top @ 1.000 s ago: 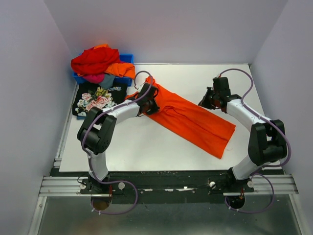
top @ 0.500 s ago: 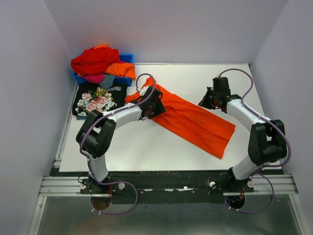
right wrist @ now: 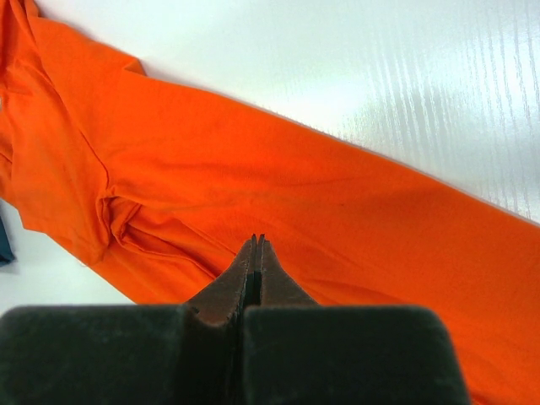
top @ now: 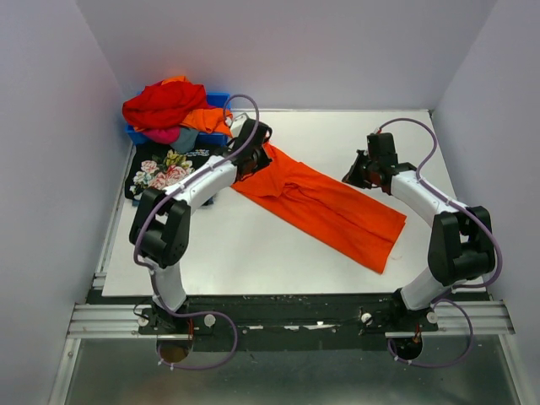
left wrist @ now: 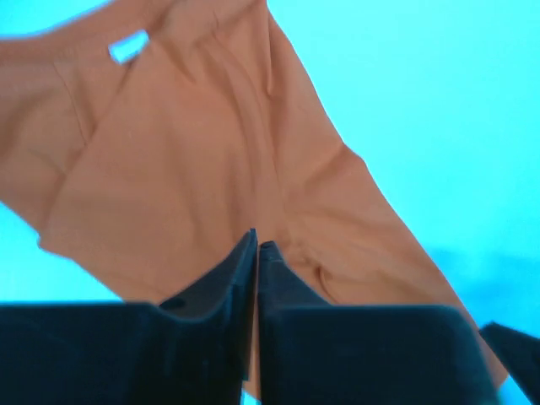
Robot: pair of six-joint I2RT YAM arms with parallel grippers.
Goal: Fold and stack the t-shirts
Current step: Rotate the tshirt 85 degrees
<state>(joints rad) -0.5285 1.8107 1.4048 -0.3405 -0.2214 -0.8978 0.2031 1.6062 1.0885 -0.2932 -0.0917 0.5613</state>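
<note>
Where grey walls (top: 295, 51) meet, white table (top: 245, 253), orange t-shirt (top: 337, 211)

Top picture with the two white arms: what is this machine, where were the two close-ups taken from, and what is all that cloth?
Those are two robot arms bolted at the near edge of a white table, seen by a fixed camera above and behind them. Each ends in a two-finger gripper with its own camera; the two close-ups come from those, and the dark shapes at their bottom are the fingers. An orange t-shirt lies stretched diagonally on the table. The left gripper is shut on its sleeve end, the right gripper shut above its long body; whether the right one pinches cloth I cannot tell. In the far left corner a blue bin holds a heap of red, orange, pink and grey shirts, and a black t-shirt with roses lies in front of it.
</note>
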